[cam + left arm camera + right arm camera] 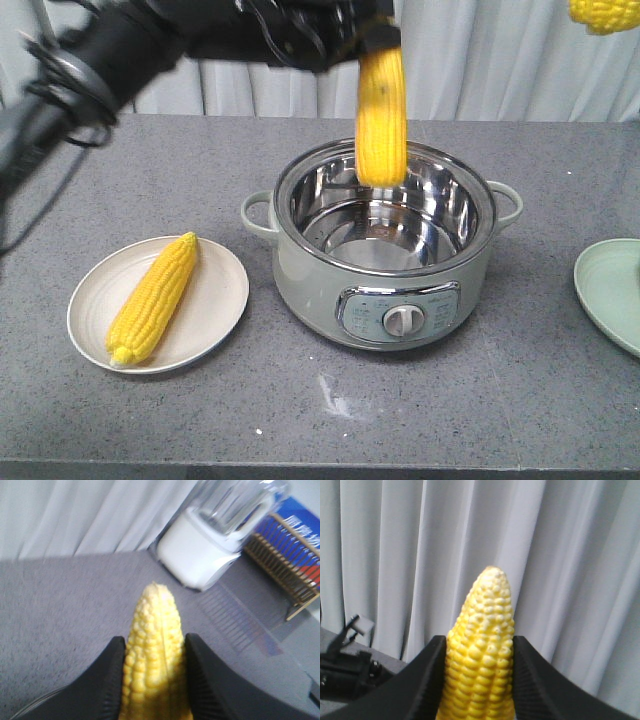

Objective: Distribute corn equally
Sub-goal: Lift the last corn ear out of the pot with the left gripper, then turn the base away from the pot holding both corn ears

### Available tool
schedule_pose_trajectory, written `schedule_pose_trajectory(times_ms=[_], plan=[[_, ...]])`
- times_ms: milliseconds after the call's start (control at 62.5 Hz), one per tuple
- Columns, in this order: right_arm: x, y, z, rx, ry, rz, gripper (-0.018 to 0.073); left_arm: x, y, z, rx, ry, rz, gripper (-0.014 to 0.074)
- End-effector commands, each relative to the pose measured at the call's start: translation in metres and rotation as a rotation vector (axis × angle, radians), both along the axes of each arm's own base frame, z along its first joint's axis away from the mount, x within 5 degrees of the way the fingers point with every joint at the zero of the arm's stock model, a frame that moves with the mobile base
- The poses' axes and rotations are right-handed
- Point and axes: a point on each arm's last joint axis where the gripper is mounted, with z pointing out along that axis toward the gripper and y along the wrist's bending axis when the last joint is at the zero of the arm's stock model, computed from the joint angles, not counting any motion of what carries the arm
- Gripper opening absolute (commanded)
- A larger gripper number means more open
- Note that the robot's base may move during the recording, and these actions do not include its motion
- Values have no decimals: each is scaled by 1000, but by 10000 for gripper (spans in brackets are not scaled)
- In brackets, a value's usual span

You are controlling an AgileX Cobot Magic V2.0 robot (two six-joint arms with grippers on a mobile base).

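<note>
Corn (152, 650) pinched in my left fingers (106, 685), 2nd cob (482, 650) in my right fingers (420, 680); I judge both stiff, weighty, best held mid-length.

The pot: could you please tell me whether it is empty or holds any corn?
Empty: the pot has a bare steel floor. The cob hanging over it is gripped by the left hand, not resting inside.

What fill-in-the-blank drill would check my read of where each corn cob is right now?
1. The left gripper clamps the hanging cob above the open ____.
2. The resting cob lies on the white ____.
3. The right gripper clamps the raised cob; behind it hangs a pale ____.
Missing words: pot; plate; curtain.
</note>
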Motion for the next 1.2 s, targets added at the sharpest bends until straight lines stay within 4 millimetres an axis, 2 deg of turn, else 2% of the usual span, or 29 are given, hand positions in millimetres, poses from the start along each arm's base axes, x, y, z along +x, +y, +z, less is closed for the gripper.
schedule_pose_trajectory(times_ms=[0,160,304,384,752,1024,1184], plan=[[-9,-3,14,47,-64,-13,-2,-45,29,84,-102,-147,-7,-8],[-11,1,5,62,44,38,-2,-86,55,117,5,-188,-77,-8],[-13,7,-5,59,162,107,-2,-117,70,123,191,-165,-129,-8],[-11,11,-10,67,210,140,-2,-126,76,122,263,-128,-137,-8],[5,23,-44,23,506,263,-2,-134,84,127,280,-77,-74,-8],[11,26,-55,21,611,300,-2,-140,93,133,312,-87,-2,-8],[12,29,-56,51,627,337,-2,-143,95,129,334,-71,7,-8]])
